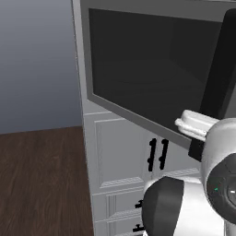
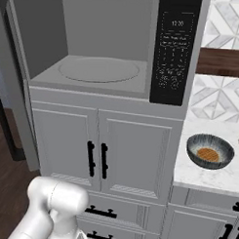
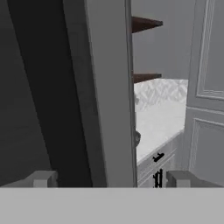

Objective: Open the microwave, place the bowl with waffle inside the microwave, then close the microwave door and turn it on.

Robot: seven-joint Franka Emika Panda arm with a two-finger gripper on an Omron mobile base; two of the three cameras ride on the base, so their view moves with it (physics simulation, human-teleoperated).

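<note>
Grey-framed, dark-glass microwave door [image 1: 152, 69] is standing swung open with the gripper [image 3: 107, 179] spread wide around its edge, so backing clear cleanly matters before reaching for the patterned grey waffle bowl [image 2: 210, 151] sitting on the white counter [image 2: 199, 131].

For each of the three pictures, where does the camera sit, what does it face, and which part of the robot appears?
Left base view: behind the arm, facing the open microwave door; white arm at lower right.
Right base view: behind the arm, facing the open microwave and the bowl on the counter; arm at lower left.
Hand view: on the hand, facing the door's edge; open gripper at the bottom.
Shared: the door and the grey cabinets.
</note>
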